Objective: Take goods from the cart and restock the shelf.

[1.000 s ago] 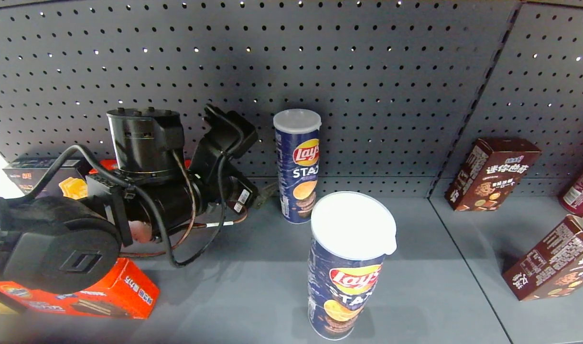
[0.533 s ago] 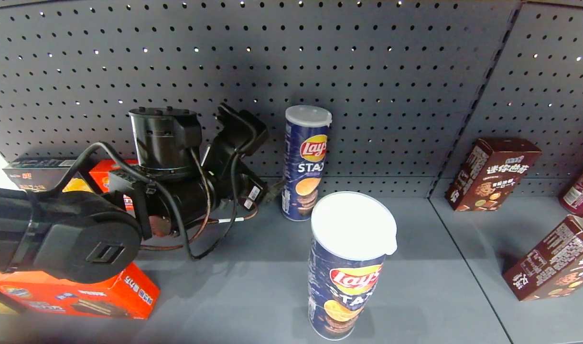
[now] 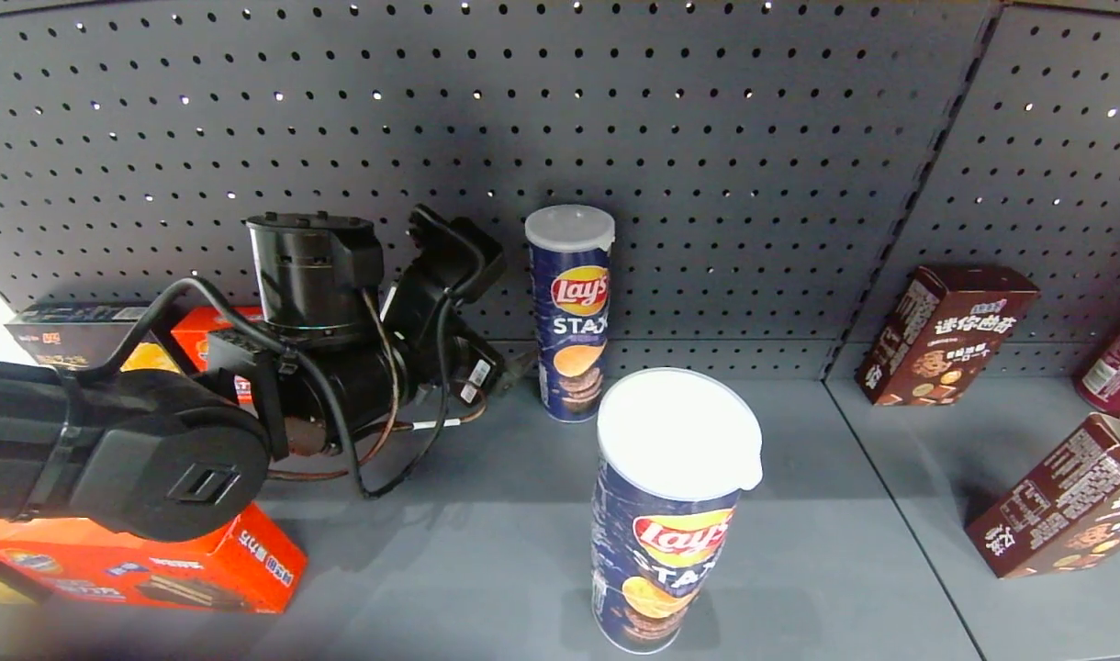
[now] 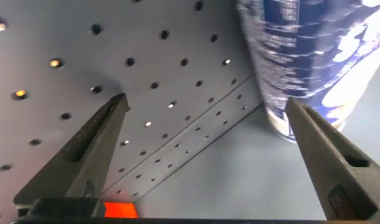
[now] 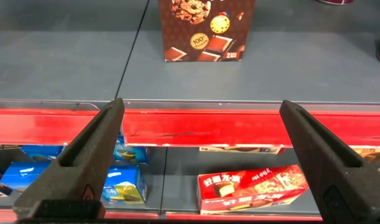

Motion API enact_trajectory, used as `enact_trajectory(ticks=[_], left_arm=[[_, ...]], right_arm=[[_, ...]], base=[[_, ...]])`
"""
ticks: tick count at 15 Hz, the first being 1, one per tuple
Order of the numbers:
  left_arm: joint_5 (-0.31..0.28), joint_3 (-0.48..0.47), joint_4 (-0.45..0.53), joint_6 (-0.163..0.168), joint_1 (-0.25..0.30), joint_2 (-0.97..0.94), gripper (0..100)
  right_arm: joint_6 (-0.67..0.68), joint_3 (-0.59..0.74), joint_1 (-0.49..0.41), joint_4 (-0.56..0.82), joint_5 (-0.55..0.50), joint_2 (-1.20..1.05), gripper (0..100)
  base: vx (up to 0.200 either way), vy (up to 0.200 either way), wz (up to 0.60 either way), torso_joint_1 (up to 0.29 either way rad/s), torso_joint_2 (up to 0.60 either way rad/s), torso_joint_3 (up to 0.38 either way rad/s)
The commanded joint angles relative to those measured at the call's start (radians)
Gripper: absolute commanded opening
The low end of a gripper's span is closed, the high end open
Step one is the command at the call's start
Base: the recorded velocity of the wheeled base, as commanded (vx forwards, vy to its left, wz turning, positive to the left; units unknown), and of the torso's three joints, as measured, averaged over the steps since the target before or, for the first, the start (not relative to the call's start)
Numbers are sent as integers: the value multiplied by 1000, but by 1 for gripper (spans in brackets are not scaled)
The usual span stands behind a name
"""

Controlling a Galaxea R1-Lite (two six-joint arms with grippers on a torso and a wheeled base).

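1. Left wrist view: my left gripper (image 4: 205,99) is opened wide and there is nothing between its fingers. The rear chips can (image 4: 302,56) is just beside one finger. I cannot tell if the finger touches it.
2. In the head view this rear chips can (image 3: 569,312) stands upright on the shelf (image 3: 487,551), close to the pegboard wall (image 3: 707,138). My left arm lies to the left of it, with the gripper low and near the bottom part of the can.
3. The front chips can (image 3: 675,514) also stands upright, nearer to me and apart from the rear one. An orange box (image 3: 248,560) lies under my left arm, and a brown box (image 3: 946,335) leans on the wall at the right.
4. My right gripper (image 5: 202,106) is also open and holds nothing. It hangs before a lower shelf level with a red rail (image 5: 202,121).
5. I judge that the step in hand is the end of one placement: the can is set down on the shelf and the open fingers only need to leave it.
6. The next move asks me to draw the left arm straight back. The fingers should stay open so they do not drag the can.
7. The can is tall and narrow, so I think a small push at its side may tip it. The front can is also near the way out.
8. After that I should go to the cart for the next goods.
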Motion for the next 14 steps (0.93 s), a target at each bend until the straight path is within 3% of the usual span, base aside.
enact_trajectory(ticks=[1,4,9,14], left_arm=[[-1,23,-2,1,4,-35,100],[8,68,-2,0,20,-55,100],[51,37,0,-2,14,14,100],[53,20,1,-2,10,40,100]], right_arm=[[-1,0,0,0,0,0,100],[1,0,0,1,0,0,100],[1,0,0,0,0,0,100],[-1,0,0,0,0,0,100]], base=[[0,0,0,0,0,0],[0,0,0,0,0,0],[0,0,0,0,0,0],[0,0,0,0,0,0]])
